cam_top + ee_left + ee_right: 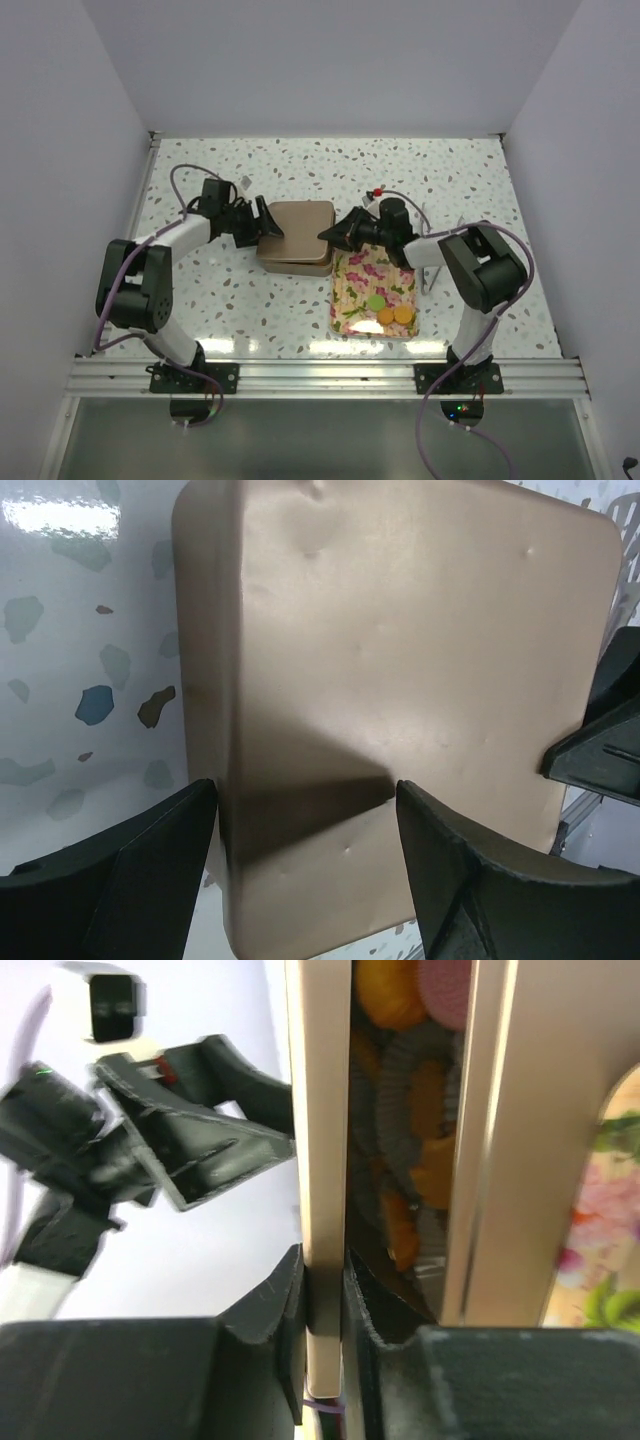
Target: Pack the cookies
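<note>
Cookies (403,313) on the floral tray (350,285) number three (one green, two orange); others inside the tan tin (296,265) can't be counted. Right gripper (322,1270) pinches the lid (297,222) by its rim. Left gripper (303,790) stands wide, straddling a lid corner.

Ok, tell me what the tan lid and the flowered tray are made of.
Tan lid: probably thin sheet metal, satin beige-gold; small dents, soft sheen, and a very thin edge where the right tool pinches it. Flowered tray: printed tin or plastic, cannot tell which; glossy, with glare near its front rim.
</note>
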Controlling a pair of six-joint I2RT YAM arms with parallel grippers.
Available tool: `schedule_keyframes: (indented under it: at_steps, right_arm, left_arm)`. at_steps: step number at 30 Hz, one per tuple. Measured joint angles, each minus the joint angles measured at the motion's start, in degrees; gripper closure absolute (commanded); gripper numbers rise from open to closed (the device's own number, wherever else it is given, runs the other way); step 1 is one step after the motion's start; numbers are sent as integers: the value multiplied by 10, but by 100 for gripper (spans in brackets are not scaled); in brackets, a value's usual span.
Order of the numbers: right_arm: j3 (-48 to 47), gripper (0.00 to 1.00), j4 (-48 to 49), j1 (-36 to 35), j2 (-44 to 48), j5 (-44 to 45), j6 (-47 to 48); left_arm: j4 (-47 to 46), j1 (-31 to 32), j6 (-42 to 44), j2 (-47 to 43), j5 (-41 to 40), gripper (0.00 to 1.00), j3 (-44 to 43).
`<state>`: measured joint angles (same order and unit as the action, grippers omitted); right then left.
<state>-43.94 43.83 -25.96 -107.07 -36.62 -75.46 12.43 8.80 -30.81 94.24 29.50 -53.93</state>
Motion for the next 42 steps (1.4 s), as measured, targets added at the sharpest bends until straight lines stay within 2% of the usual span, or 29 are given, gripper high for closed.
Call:
schedule_keyframes:
  at_steps: [6, 10, 18, 24, 25, 28, 29, 42]
  right_arm:
    - [-70, 58, -226, 1, 28, 40, 115]
    - [-121, 51, -347, -1, 39, 64, 175]
    - [-167, 37, -506, 0, 71, 119, 244]
    - [-182, 35, -612, 2, 81, 165, 282]
    - [-182, 34, -617, 1, 83, 167, 284]
    - [-182, 25, -618, 2, 84, 166, 282]
    - [-182, 2, -615, 2, 84, 165, 280]
    - [-184, 1, -485, 4, 27, 113, 211]
  left_arm:
    - [23, 11, 5, 1, -33, 23, -25]
    - [37, 18, 13, 1, -52, 23, -39]
    - [57, 27, 22, 1, -72, 23, -42]
    - [64, 30, 30, 4, -77, 24, -46]
    - [66, 30, 30, 7, -79, 23, -49]
    - [74, 30, 37, 14, -88, 24, -66]
    - [76, 30, 40, 15, -90, 24, -72]
    - [113, 59, 89, 60, -125, 24, -151]
